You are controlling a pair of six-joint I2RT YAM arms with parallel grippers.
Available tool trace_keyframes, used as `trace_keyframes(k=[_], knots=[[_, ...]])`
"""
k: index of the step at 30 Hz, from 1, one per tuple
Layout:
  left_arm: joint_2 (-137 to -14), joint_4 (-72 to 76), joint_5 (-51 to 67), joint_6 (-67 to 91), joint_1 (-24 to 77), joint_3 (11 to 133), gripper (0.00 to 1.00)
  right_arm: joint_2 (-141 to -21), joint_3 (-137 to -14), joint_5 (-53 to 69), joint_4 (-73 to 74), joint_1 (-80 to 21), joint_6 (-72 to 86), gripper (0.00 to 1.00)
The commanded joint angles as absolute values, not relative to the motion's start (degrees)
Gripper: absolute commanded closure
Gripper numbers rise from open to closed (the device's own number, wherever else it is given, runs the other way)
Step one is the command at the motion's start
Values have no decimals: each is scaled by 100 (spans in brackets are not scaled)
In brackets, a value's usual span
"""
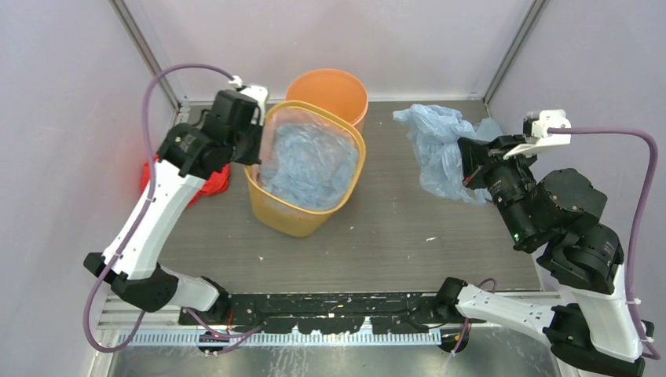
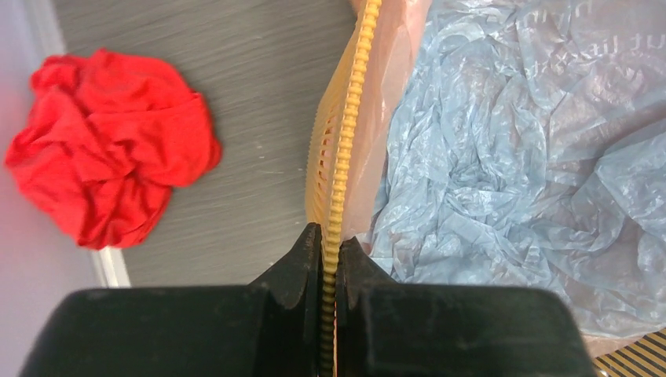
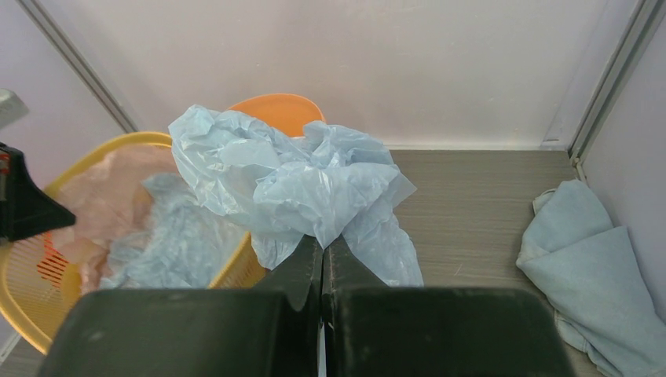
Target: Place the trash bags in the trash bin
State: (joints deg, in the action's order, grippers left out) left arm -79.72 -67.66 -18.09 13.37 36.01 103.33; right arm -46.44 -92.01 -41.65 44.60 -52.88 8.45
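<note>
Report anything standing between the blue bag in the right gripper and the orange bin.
Nothing visible does. Only bare table lies between the blue trash bag and the orange trash bin. The yellow bin stands just nearer than the orange one, left of that line.

The top external camera looks steeply down from high on the near side of the yellow bin (image 1: 294, 220), far enough off to take in everything around it. The left wrist camera sits hard against the bin's left rim, sighting along it past the left gripper (image 2: 331, 237). The right wrist camera, well to the bin's right, faces it past the right gripper (image 3: 323, 245) and a close trash bag (image 3: 314, 188). All three views share the bin.
</note>
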Motion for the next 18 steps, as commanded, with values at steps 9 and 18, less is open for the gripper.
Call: trace_keyframes(k=[9, 18], knots=[[-7723, -7059, -850, 1410, 1146, 11618, 100, -4684, -9423, -4227, 4366, -5316, 690, 99], [-8463, -6199, -105, 1649, -414, 12024, 100, -4784, -9547, -4164, 4519, -5315, 796, 99]])
